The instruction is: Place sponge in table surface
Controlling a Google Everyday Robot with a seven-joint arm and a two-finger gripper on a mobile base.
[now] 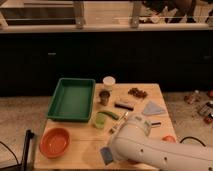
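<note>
Held in the air over the near edge of the desk point(80, 142), the sponge point(106, 155) shows as a small blue-grey block just left of the white arm point(150, 150), partly tucked against it. Its gripper point(113, 152) sits right at the sponge, hidden under the bulky arm casing. The sponge does not rest on the wood but is held above it. Left of the sponge and well apart stands an orange bowl point(54, 142). Behind it, a green tray point(72, 99) fills the far left of the desk. Near the middle sit a green cup point(100, 120), a dark cup point(104, 96) and a white cup point(108, 82). A pale blue cloth point(152, 108) lies toward the right edge, beside a dark bar point(124, 104).
</note>
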